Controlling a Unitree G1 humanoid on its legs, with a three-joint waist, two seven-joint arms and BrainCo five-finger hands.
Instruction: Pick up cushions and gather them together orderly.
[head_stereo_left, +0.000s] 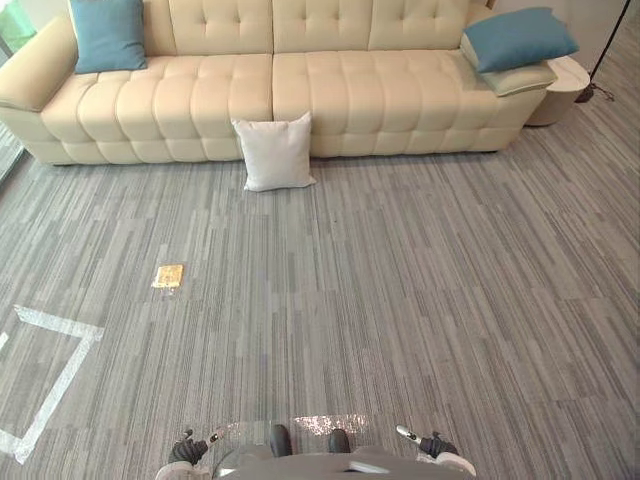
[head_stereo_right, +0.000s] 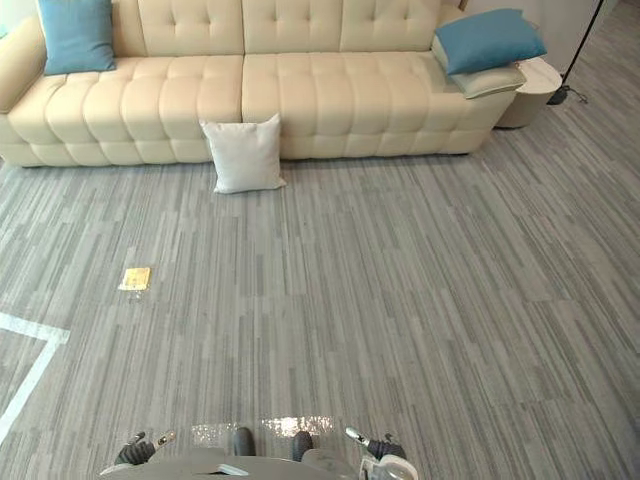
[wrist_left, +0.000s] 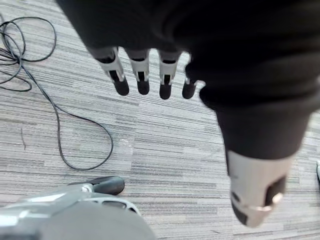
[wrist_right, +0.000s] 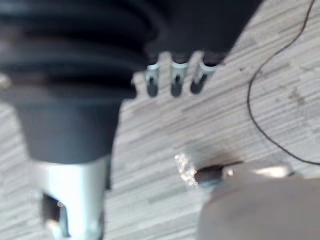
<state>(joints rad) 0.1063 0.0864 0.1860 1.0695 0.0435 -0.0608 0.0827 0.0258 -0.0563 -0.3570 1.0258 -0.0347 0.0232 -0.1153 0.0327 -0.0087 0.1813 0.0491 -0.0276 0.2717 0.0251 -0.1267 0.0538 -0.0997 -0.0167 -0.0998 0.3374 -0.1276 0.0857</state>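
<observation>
Where the cushions lay from the hands: all well ahead across the carpet (head_stereo_left: 400, 300), none within reach, so I judged a walk forward had to come before any grasp.
Left hand (head_stereo_left: 185, 450): low at the near edge, holding nothing; its fingers (wrist_left: 141, 75) were straight and slightly apart, pointing down at the floor.
Left blue cushion (head_stereo_left: 108, 33): upright against the backrest at the left end of the cream sofa (head_stereo_left: 330, 95).
White cushion (head_stereo_left: 274, 152): on the floor, stood on edge and leaning on the sofa front, a little left of centre; roughly square, so no long axis to speak of; probably the left hand's side.
Right blue cushion (head_stereo_left: 518, 38): at the sofa's right end, lying tilted on a pale cushion (head_stereo_left: 515, 78).
Right hand (head_stereo_left: 432, 443): low at the near edge, empty; its fingers (wrist_right: 172, 80) hung straight, with gaps between them.
Count: four cushions, namely two blue, one white, one pale; one sofa.
Other things: a yellow tag (head_stereo_left: 168, 276) and white tape lines (head_stereo_left: 55, 370) on the floor at the left, and a round side table (head_stereo_left: 565, 85) past the sofa's right end.
</observation>
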